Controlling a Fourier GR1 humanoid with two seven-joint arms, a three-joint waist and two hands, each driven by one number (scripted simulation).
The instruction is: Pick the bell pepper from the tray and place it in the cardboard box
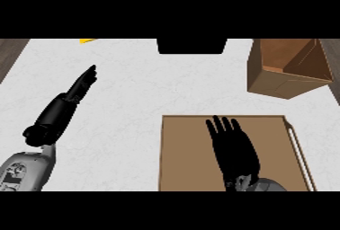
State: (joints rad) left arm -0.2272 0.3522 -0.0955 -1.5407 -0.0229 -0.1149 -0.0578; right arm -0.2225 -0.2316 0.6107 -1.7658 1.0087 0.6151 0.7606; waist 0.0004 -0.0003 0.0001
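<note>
Right hand (234,150) (fingers straight) lies over the tray (179,152); cardboard box (289,67) beyond.

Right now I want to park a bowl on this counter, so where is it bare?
The widest bare stretch of counter lies between the left hand and the cardboard box, above the tray. A narrower strip runs between the left forearm and the tray's left edge. The right hand is over the tray.
</note>
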